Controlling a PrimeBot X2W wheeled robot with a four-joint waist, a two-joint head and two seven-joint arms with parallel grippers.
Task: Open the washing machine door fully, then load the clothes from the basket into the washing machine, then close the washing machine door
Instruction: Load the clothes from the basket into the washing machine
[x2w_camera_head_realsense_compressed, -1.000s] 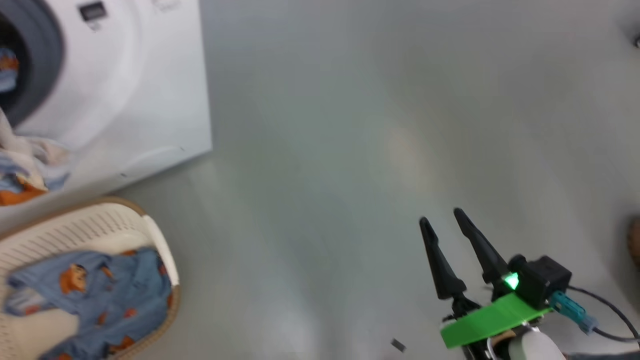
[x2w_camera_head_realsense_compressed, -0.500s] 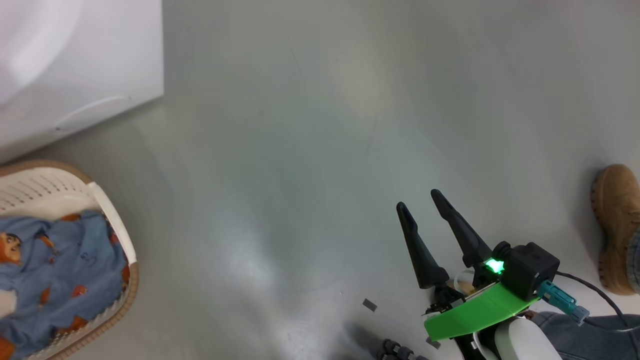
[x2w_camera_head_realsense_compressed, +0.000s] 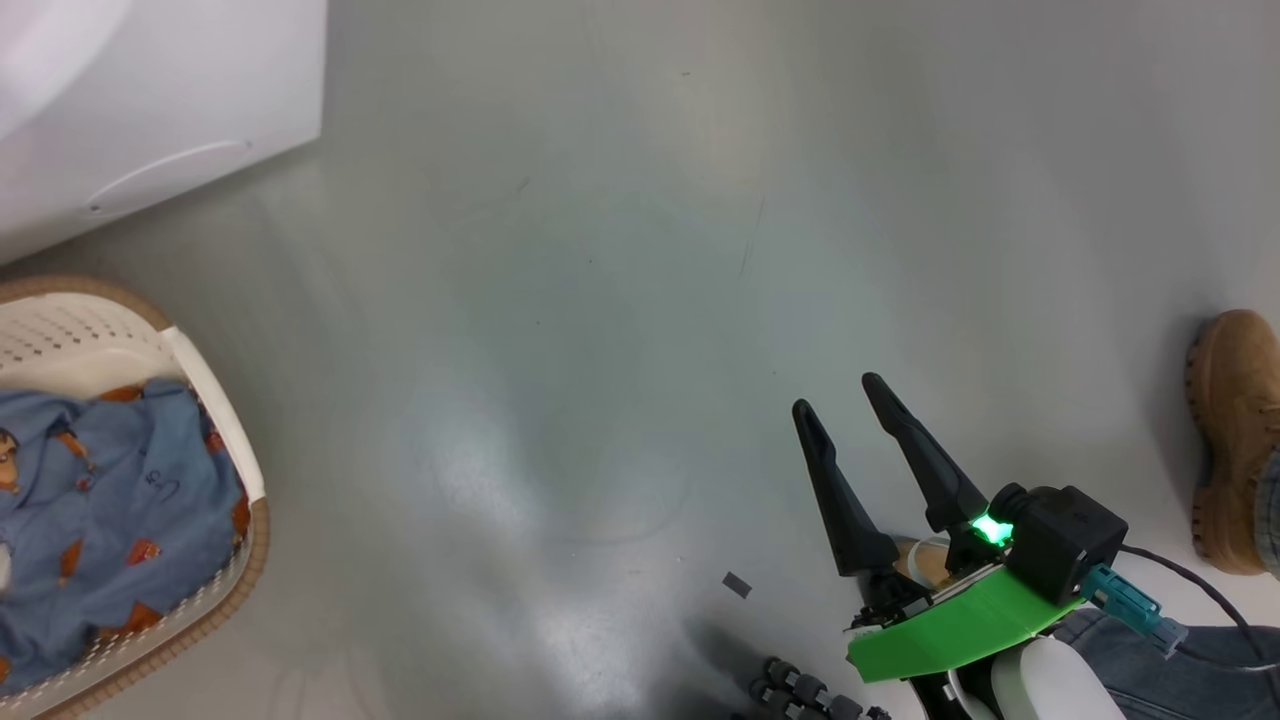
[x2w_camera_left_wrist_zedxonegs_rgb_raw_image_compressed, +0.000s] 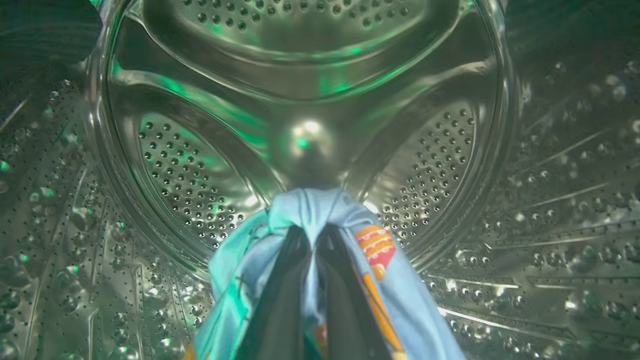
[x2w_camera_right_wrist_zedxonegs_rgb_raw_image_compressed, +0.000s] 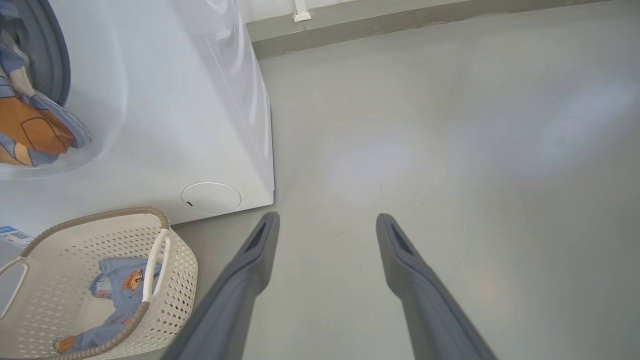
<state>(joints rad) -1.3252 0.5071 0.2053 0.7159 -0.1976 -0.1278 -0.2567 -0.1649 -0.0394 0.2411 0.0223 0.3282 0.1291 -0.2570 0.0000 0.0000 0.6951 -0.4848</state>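
In the left wrist view my left gripper (x2w_camera_left_wrist_zedxonegs_rgb_raw_image_compressed: 312, 235) is shut on a light blue garment (x2w_camera_left_wrist_zedxonegs_rgb_raw_image_compressed: 400, 310) of the clothes, deep inside the washing machine's perforated steel drum (x2w_camera_left_wrist_zedxonegs_rgb_raw_image_compressed: 190, 175). More of that cloth hangs out of the grey rubber ring (x2w_camera_right_wrist_zedxonegs_rgb_raw_image_compressed: 50, 60) down the white washing machine (x2w_camera_right_wrist_zedxonegs_rgb_raw_image_compressed: 175, 110). The cream basket (x2w_camera_head_realsense_compressed: 215, 400) stands at the lower left with blue bear-print clothes (x2w_camera_head_realsense_compressed: 100, 500) in it; the basket (x2w_camera_right_wrist_zedxonegs_rgb_raw_image_compressed: 170, 260) also appears in the right wrist view. My right gripper (x2w_camera_head_realsense_compressed: 840, 395) hangs open over bare floor, far right of the basket. The washing machine door is out of view.
A person's brown shoe (x2w_camera_head_realsense_compressed: 1230, 440) and jeans leg (x2w_camera_head_realsense_compressed: 1180, 640) stand at the right edge, close to my right arm. Grey floor (x2w_camera_head_realsense_compressed: 600, 300) spreads between the machine and my right gripper. A small dark scrap (x2w_camera_head_realsense_compressed: 737, 586) lies on the floor.
The head camera has swung right and down, so the machine's opening has left that view and the shoe has come in. My right gripper stays open.
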